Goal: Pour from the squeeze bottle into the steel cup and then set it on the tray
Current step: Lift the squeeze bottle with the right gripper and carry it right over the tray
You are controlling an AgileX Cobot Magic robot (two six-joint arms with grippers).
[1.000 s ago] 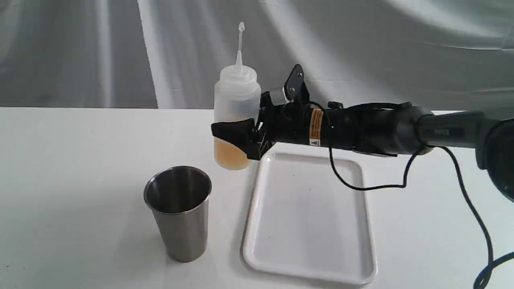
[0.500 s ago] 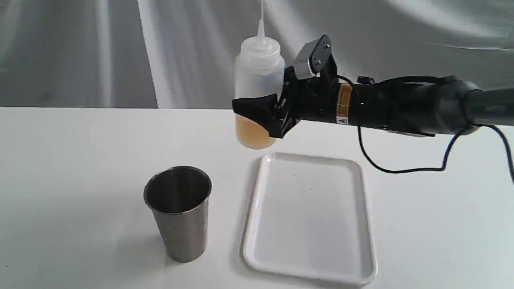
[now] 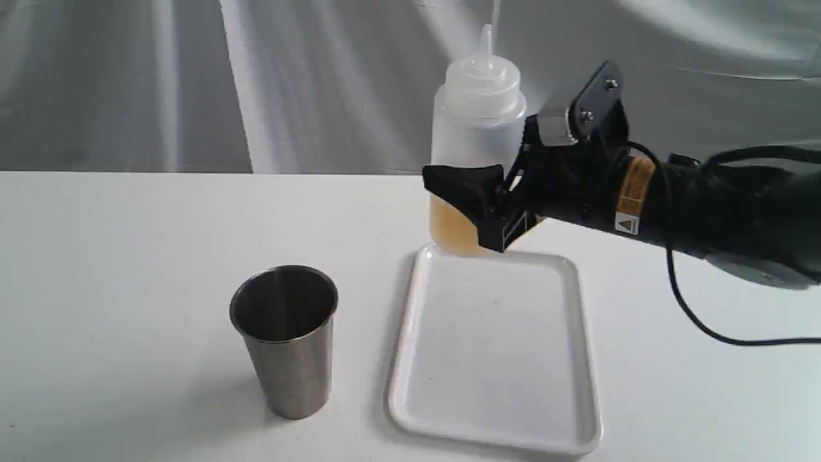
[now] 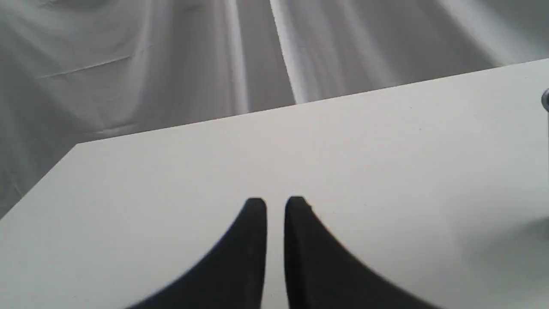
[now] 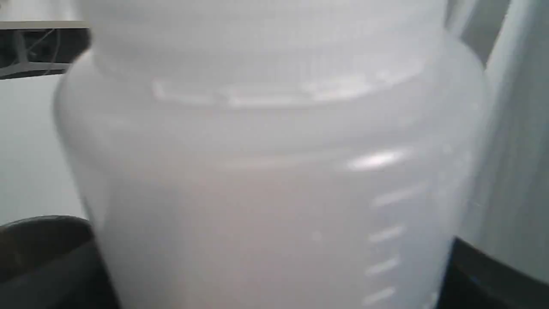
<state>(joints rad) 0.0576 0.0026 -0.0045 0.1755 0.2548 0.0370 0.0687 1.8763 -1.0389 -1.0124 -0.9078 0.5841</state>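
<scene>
1. the right gripper (image 3: 458, 189) is clamped around the squeeze bottle (image 3: 474, 135) at mid-height. one black finger (image 3: 462, 183) crosses the front of the bottle, just above the amber liquid.
2. the bottle stands upright in the grip, nozzle pointing up. in the right wrist view its translucent wall (image 5: 274, 171) fills the space between the fingers.
3. the tray (image 3: 494, 346) lies below the right gripper, and the bottle's base hangs well above the tray, not touching it.
4. the steel cup (image 3: 285, 340) stands upright on the table (image 3: 128, 256), below the right gripper, off beyond its fingertips and well apart from it, just beside the tray.
5. the left gripper (image 4: 275, 206) hovers over bare table, fingers nearly together with a thin gap, grasping nothing.
</scene>
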